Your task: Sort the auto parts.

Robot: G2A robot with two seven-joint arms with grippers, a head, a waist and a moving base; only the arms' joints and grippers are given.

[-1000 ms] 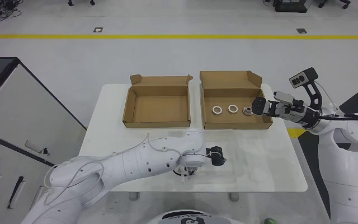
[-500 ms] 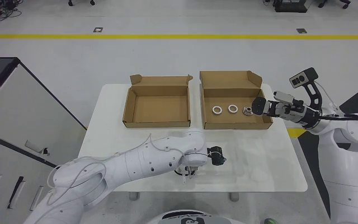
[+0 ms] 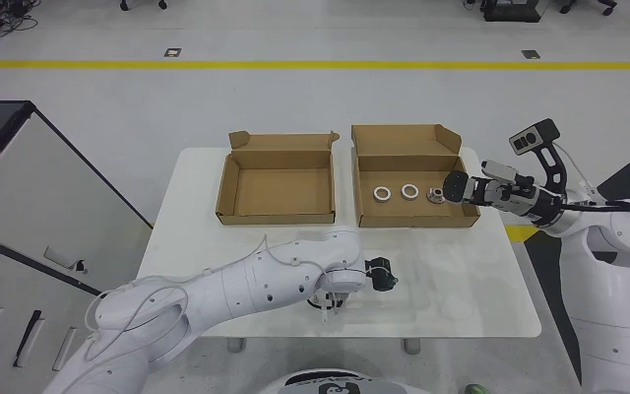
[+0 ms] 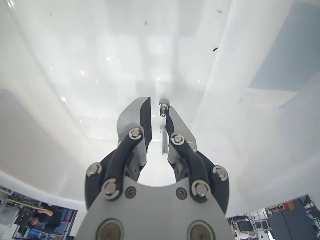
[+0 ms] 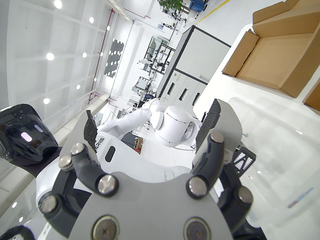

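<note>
Two silver bolts lie end to end on the glossy white surface at the table's front. In the left wrist view my left gripper [image 4: 159,104] stands narrowly open over them. The short bolt [image 4: 163,107] sits between its fingertips and the long bolt [image 4: 164,142] lies farther back between the fingers. From above, the left gripper [image 3: 335,303] points down near the front edge. My right gripper [image 5: 152,107] is open and holds nothing. It hangs at the right end of the right cardboard box [image 3: 366,212], seen from above as the right gripper [image 3: 455,185].
The right cardboard box holds two white rings [image 3: 382,192] [image 3: 408,191] and a metal part [image 3: 433,193]. The left cardboard box [image 3: 278,192] has nothing in it. A clear plastic bin [image 5: 275,136] sits on the white table [image 3: 197,227] in front of the boxes.
The left arm has shifted very slightly at the table's front. The right arm and the parts in the box have not moved.
</note>
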